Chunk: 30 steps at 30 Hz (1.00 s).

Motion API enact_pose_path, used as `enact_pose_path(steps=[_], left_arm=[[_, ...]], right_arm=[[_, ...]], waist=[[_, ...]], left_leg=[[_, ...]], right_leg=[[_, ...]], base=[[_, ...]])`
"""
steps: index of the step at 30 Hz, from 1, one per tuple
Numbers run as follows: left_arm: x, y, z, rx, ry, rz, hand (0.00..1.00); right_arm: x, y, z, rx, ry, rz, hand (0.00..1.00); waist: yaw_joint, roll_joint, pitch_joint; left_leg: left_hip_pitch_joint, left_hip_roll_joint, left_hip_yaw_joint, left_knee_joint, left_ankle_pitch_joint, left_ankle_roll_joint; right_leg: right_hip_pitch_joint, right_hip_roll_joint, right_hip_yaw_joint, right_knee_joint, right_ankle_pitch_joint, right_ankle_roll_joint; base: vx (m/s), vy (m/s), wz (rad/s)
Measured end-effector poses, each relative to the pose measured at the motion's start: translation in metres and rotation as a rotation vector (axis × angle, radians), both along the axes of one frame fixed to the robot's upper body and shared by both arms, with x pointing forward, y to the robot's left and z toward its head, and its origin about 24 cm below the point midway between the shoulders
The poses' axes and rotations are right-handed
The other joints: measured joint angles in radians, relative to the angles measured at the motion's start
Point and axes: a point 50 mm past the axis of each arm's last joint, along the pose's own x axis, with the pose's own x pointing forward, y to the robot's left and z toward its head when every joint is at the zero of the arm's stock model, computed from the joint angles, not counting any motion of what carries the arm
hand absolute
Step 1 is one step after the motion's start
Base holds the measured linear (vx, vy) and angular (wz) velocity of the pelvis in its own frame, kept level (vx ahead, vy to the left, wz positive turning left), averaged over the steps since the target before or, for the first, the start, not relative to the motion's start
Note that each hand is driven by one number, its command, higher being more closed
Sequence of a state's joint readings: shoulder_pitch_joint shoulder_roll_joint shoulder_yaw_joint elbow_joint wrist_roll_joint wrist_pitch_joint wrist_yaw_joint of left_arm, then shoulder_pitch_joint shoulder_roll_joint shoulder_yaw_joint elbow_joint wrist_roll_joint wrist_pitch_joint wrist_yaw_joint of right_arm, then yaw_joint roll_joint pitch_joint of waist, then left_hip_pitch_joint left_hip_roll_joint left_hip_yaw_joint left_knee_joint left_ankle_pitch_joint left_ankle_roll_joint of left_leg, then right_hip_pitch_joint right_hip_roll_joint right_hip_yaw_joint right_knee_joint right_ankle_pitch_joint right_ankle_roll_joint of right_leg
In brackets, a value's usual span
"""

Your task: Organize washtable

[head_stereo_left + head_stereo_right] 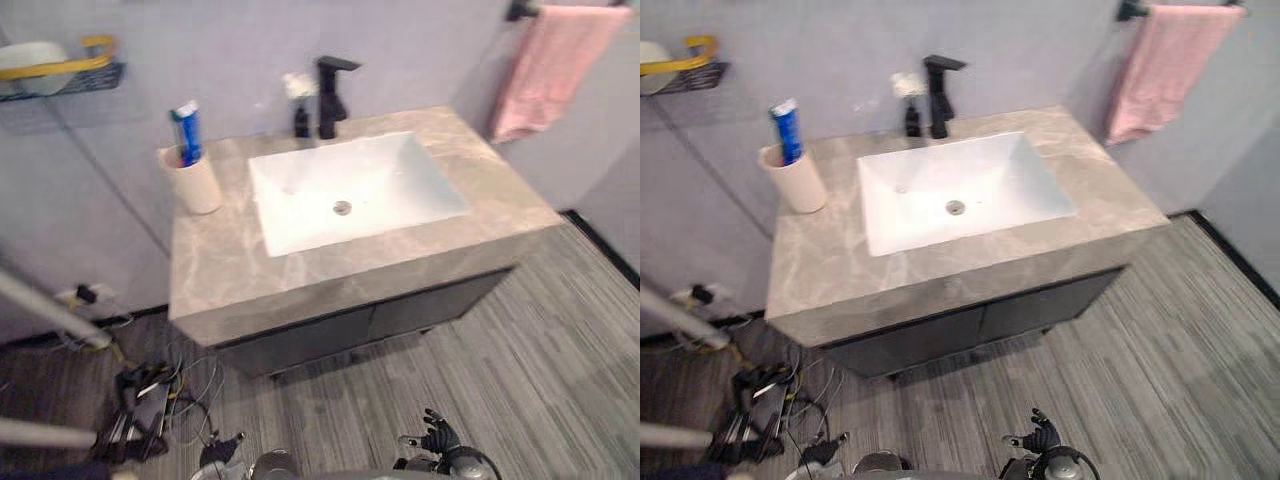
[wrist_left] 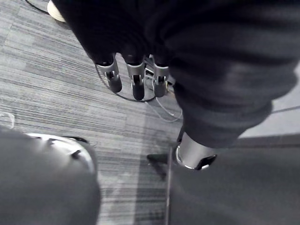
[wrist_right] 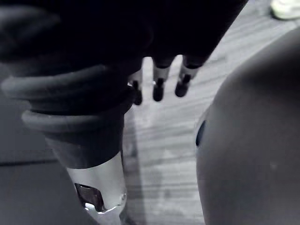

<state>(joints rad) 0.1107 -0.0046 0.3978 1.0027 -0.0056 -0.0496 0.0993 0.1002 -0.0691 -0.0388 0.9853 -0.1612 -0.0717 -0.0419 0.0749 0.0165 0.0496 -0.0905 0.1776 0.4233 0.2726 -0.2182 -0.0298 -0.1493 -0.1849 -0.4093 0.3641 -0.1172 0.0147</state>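
The washtable (image 1: pixel 240 270) is a grey marble counter with a white sink (image 1: pixel 350 190) set into it. A black faucet (image 1: pixel 330 95) stands behind the sink, with a small dark bottle (image 1: pixel 301 118) beside it. At the counter's back left a beige cup (image 1: pixel 192 178) holds a blue toothpaste tube (image 1: pixel 187 130). My right hand (image 1: pixel 438 438) hangs low over the floor in front of the cabinet, fingers (image 3: pixel 157 84) straight and holding nothing. My left hand (image 2: pixel 133 77) also hangs by my side over the floor, fingers straight and empty.
A pink towel (image 1: pixel 550 65) hangs on a rail on the back wall. A wall shelf (image 1: pixel 60 75) with a yellow-handled item sits at upper left. Cables and gear (image 1: pixel 140 400) lie on the floor left of the cabinet, beside white poles (image 1: pixel 50 310).
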Motion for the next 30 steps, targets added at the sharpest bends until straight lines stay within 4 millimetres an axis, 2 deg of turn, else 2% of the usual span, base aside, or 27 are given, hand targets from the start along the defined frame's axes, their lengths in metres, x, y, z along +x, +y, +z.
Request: enact_pose_path(steps=[1, 2, 3, 5, 7, 8, 9, 10, 11, 12, 13, 14, 15, 16, 17, 18, 19, 20, 21, 22, 23, 24, 25, 26, 27, 29, 30], left_arm=[[0.001, -0.005, 0.000, -0.009, -0.003, -0.040, 0.00], [0.018, -0.011, 0.003, 0.002, -0.032, -0.158, 0.00], [0.021, -0.019, 0.003, -0.010, -0.038, -0.197, 0.00], [0.024, -0.025, 0.003, -0.002, -0.040, -0.262, 0.00], [0.026, -0.024, 0.004, 0.007, -0.042, -0.288, 0.00], [0.031, -0.020, 0.006, 0.029, -0.057, -0.298, 0.00], [0.032, -0.020, 0.006, 0.027, -0.062, -0.286, 0.00], [0.031, -0.021, 0.006, 0.024, -0.062, -0.279, 0.00], [0.030, -0.023, 0.006, 0.014, -0.066, -0.256, 0.00], [0.027, -0.023, 0.005, 0.010, -0.058, -0.242, 0.00], [0.026, -0.022, 0.004, 0.004, -0.052, -0.220, 0.00], [0.028, -0.020, 0.004, -0.001, -0.057, -0.177, 0.00], [0.025, -0.015, 0.004, 0.006, -0.054, -0.132, 0.00], [0.025, -0.011, 0.004, 0.013, -0.054, -0.114, 0.00], [0.024, -0.006, 0.005, 0.027, -0.048, -0.091, 0.00], [0.020, -0.005, 0.004, 0.033, -0.036, -0.093, 0.00], [0.021, -0.004, 0.004, 0.039, -0.039, -0.101, 0.00], [0.027, -0.005, 0.006, 0.040, -0.057, -0.106, 0.00], [0.034, -0.005, 0.008, 0.043, -0.074, -0.109, 0.00], [0.033, -0.002, 0.008, 0.052, -0.071, -0.109, 0.00], [0.032, 0.000, 0.008, 0.057, -0.068, -0.112, 0.00], [0.034, -0.001, 0.009, 0.061, -0.068, -0.130, 0.00], [0.040, -0.006, 0.010, 0.057, -0.075, -0.159, 0.00], [0.042, -0.010, 0.010, 0.049, -0.076, -0.188, 0.00], [0.042, -0.010, 0.009, 0.049, -0.072, -0.210, 0.00], [0.038, -0.006, 0.008, 0.053, -0.055, -0.215, 0.00], [0.032, -0.002, 0.007, 0.065, -0.038, -0.217, 0.00]], right_arm=[[0.001, -0.003, 0.000, -0.008, 0.007, 0.000, 0.00], [0.004, -0.003, 0.000, -0.009, 0.011, 0.017, 0.00], [0.002, -0.004, -0.001, -0.013, 0.018, 0.018, 0.00], [0.002, -0.004, -0.001, -0.016, 0.020, 0.017, 0.00], [0.001, -0.004, -0.002, -0.015, 0.021, 0.016, 0.00], [0.004, -0.004, -0.001, -0.016, 0.009, 0.021, 0.00], [0.006, -0.004, 0.000, -0.015, 0.001, 0.019, 0.00], [0.006, -0.005, 0.000, -0.020, -0.001, 0.021, 0.00], [0.009, -0.008, 0.001, -0.027, -0.005, 0.018, 0.00], [0.011, -0.008, 0.002, -0.025, -0.017, 0.015, 0.00], [0.016, -0.005, 0.004, -0.019, -0.041, 0.019, 0.00], [0.010, -0.004, 0.004, -0.016, -0.040, 0.014, 0.00], [0.013, -0.001, 0.005, -0.007, -0.057, 0.016, 0.00], [0.015, 0.002, 0.006, -0.001, -0.064, 0.016, 0.00], [0.015, 0.005, 0.006, 0.006, -0.065, 0.016, 0.00], [0.017, 0.005, 0.006, 0.006, -0.067, 0.019, 0.00], [0.018, 0.006, 0.007, 0.008, -0.069, 0.019, 0.00], [0.023, 0.007, 0.008, 0.008, -0.080, 0.019, 0.00], [0.026, 0.011, 0.009, 0.021, -0.090, 0.012, 0.00], [0.026, 0.017, 0.008, 0.039, -0.091, 0.004, 0.00], [0.023, 0.015, 0.009, 0.041, -0.096, -0.027, 0.00], [0.019, 0.011, 0.008, 0.049, -0.092, -0.091, 0.00], [0.019, 0.004, 0.009, 0.043, -0.095, -0.112, 0.00], [0.022, -0.002, 0.012, 0.032, -0.122, -0.125, 0.00], [0.022, -0.006, 0.012, 0.019, -0.123, -0.121, 0.00], [0.019, -0.007, 0.010, 0.009, -0.102, -0.101, 0.00], [0.017, -0.005, 0.007, 0.014, -0.082, -0.095, 0.00]], waist=[[-0.003, -0.004, -0.006], [-0.003, -0.016, 0.005], [-0.004, -0.003, -0.001], [-0.007, 0.000, -0.003], [-0.009, -0.004, 0.006], [-0.004, -0.027, 0.038], [-0.003, -0.031, 0.051], [-0.001, -0.026, 0.052], [0.001, -0.013, 0.056], [0.001, -0.006, 0.057], [-0.005, -0.010, 0.060], [-0.008, -0.012, 0.060], [-0.004, -0.022, 0.061], [-0.011, -0.034, 0.065], [-0.023, -0.057, 0.066], [-0.030, -0.058, 0.064], [-0.034, -0.061, 0.062], [-0.043, -0.069, 0.059], [-0.025, -0.060, 0.082], [-0.017, -0.077, 0.085], [-0.018, -0.075, 0.091], [-0.006, -0.082, 0.095], [-0.015, -0.058, 0.101], [-0.036, -0.033, 0.106], [-0.042, -0.003, 0.107], [-0.047, -0.015, 0.100], [-0.054, -0.027, 0.091]], left_leg=[[-0.002, -0.003, 0.021, -0.037, 0.032, -0.013], [-0.005, -0.022, 0.071, -0.013, 0.036, -0.012], [-0.009, -0.015, 0.067, -0.020, 0.050, -0.012], [-0.004, -0.008, 0.061, -0.032, 0.073, -0.018], [0.002, 0.007, 0.054, -0.006, 0.076, -0.021], [-0.012, 0.015, -0.053, 0.096, 0.074, -0.021], [-0.026, -0.010, -0.221, 0.137, 0.048, -0.018], [-0.019, -0.031, -0.301, 0.137, 0.020, -0.020], [-0.001, -0.065, -0.422, 0.130, -0.022, -0.023], [0.012, -0.075, -0.470, 0.113, -0.065, -0.024], [0.052, -0.078, -0.482, 0.091, -0.135, -0.023], [0.066, -0.101, -0.439, 0.077, -0.172, 0.006], [0.070, -0.087, -0.379, 0.086, -0.183, 0.014], [0.070, -0.092, -0.332, 0.102, -0.190, 0.015], [0.064, -0.096, -0.244, 0.139, -0.213, 0.020], [0.058, -0.087, -0.178, 0.157, -0.218, 0.026], [0.049, -0.086, -0.146, 0.169, -0.219, 0.027], [0.026, -0.083, -0.095, 0.202, -0.215, 0.034], [-0.013, -0.065, -0.066, 0.301, -0.176, 0.067], [-0.029, -0.063, -0.061, 0.311, -0.210, 0.089], [-0.023, -0.064, -0.042, 0.213, -0.216, 0.129], [0.020, -0.045, 0.069, 0.189, -0.197, 0.090], [0.035, -0.030, 0.128, 0.189, -0.198, 0.090], [0.056, -0.003, 0.177, 0.188, -0.198, 0.090], [0.081, 0.015, 0.233, 0.176, -0.196, 0.087], [0.123, 0.016, 0.316, 0.154, -0.194, 0.083], [0.138, 0.012, 0.369, 0.150, -0.194, 0.081]], right_leg=[[0.001, 0.008, 0.031, -0.061, -0.015, 0.014], [-0.026, 0.007, 0.088, -0.068, -0.035, 0.062], [-0.007, 0.032, 0.105, -0.136, 0.004, 0.059], [0.012, 0.056, 0.125, -0.202, 0.048, 0.051], [0.019, 0.070, 0.146, -0.209, 0.055, 0.044], [0.024, 0.080, 0.199, -0.193, 0.057, 0.038], [0.021, 0.089, 0.270, -0.186, 0.063, 0.029], [0.016, 0.099, 0.309, -0.188, 0.067, 0.029], [-0.004, 0.135, 0.401, -0.186, 0.071, 0.031], [-0.030, 0.183, 0.498, -0.182, 0.077, 0.030], [-0.064, 0.235, 0.585, -0.181, 0.078, 0.029], [-0.070, 0.257, 0.638, -0.224, 0.085, 0.001], [-0.096, 0.281, 0.669, -0.212, 0.107, -0.024], [-0.107, 0.291, 0.683, -0.199, 0.138, -0.041], [-0.122, 0.313, 0.781, -0.222, 0.234, 0.035], [-0.134, 0.332, 0.848, -0.245, 0.266, 0.044], [-0.151, 0.345, 0.878, -0.258, 0.289, 0.034], [-0.183, 0.376, 0.873, -0.277, 0.373, -0.018], [-0.192, 0.424, 0.814, -0.353, 0.576, -0.096], [-0.185, 0.413, 0.781, -0.377, 0.607, -0.066], [-0.179, 0.397, 0.659, -0.350, 0.504, -0.151], [-0.193, 0.349, 0.374, -0.191, 0.204, -0.210], [-0.199, 0.293, 0.218, -0.084, 0.105, -0.213], [-0.200, 0.208, 0.065, 0.069, -0.001, -0.195], [-0.176, 0.133, -0.024, 0.163, -0.065, -0.149], [-0.134, 0.039, -0.083, 0.217, -0.109, -0.109], [-0.109, -0.008, -0.099, 0.198, -0.108, -0.103]], base=[[-0.04, -0.093, -1.28], [-0.04, -0.135, -0.96], [-0.03, -0.118, -0.80], [-0.06, -0.053, -0.43], [-0.11, -0.081, -0.48], [-0.15, -0.061, -1.06], [-0.15, 0.004, -1.35], [-0.11, 0.124, -1.86], [-0.15, 0.189, -2.23], [-0.18, 0.203, -3.09], [-0.25, 0.247, -3.35], [-0.17, 0.218, -3.42], [-0.12, 0.199, -2.68], [-0.04, 0.156, -2.42], [-0.05, 0.148, -2.12], [-0.04, 0.157, -2.15], [-0.01, 0.082, -2.23], [-0.04, 0.114, -3.10], [-0.08, 0.085, -3.02], [-0.11, 0.066, -2.65], [-0.11, -0.018, -2.02], [-0.06, -0.012, -2.27], [-0.02, 0.043, -2.19], [0.02, 0.093, -1.80], [0.03, 0.070, -1.48], [0.03, -0.042, -1.42], [0.05, -0.170, -1.67]])
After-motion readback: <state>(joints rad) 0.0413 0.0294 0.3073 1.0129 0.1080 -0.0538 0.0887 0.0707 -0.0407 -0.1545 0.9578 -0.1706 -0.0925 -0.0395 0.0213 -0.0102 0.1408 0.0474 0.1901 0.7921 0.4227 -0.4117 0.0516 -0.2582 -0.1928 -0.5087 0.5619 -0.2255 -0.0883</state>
